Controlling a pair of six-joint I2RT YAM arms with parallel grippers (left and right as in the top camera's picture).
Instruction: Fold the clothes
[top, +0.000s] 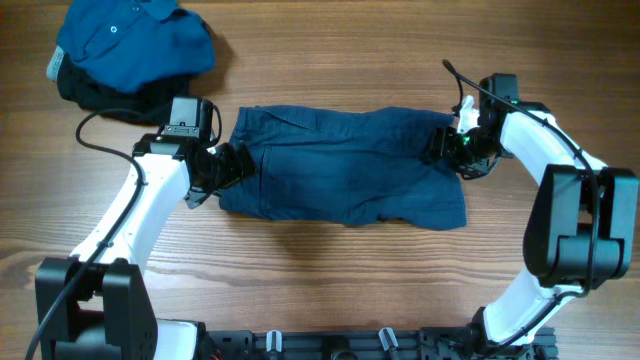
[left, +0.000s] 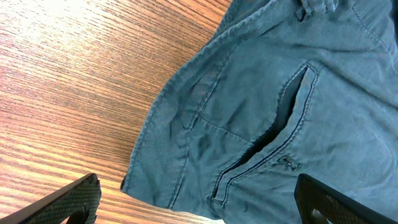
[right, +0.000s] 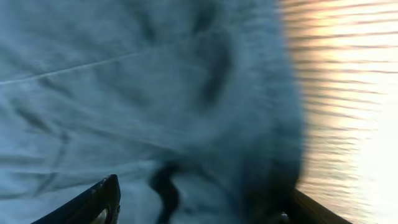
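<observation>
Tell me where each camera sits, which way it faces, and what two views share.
Overhead: above the table, looking straight down on navy shorts, left arm and right arm visible.
Left wrist: on the left arm, facing the shorts' pocket; left end effector fingers in bottom corners.
Right wrist: on the right arm, close and blurred on shorts' edge; right end effector fingers low.
Shared: all three see the shorts.
</observation>
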